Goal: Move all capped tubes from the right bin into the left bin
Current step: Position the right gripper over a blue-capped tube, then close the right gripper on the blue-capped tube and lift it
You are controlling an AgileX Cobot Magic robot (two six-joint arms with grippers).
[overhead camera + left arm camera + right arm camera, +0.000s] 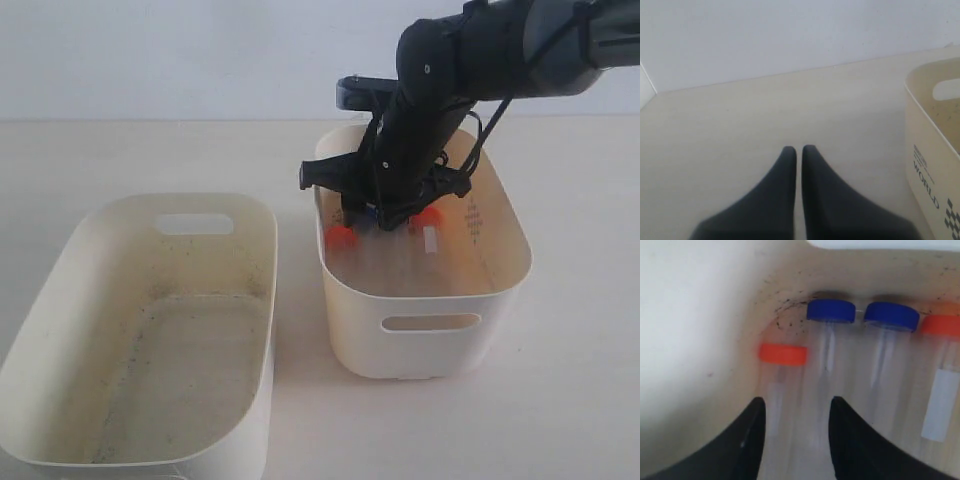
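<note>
Pale desk (120,160) is stretching open around both bins. Nothing is moved yet: all four tubes (831,310) are lying side by side in the right bin (420,350), toward the far edge, and the left bin (180,200), toward the near edge, is showing none. My right fingers (747,440) are spread apart, above the tubes beside the wall, gripping nothing; that wall is leaving little room. My left fingers (782,190) are pressed together, empty, over open desk.

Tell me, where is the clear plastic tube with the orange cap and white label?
The orange-capped labelled tube lies in the cream-white plastic right bin on the exterior view's right, beside a blue-capped tube.
</note>
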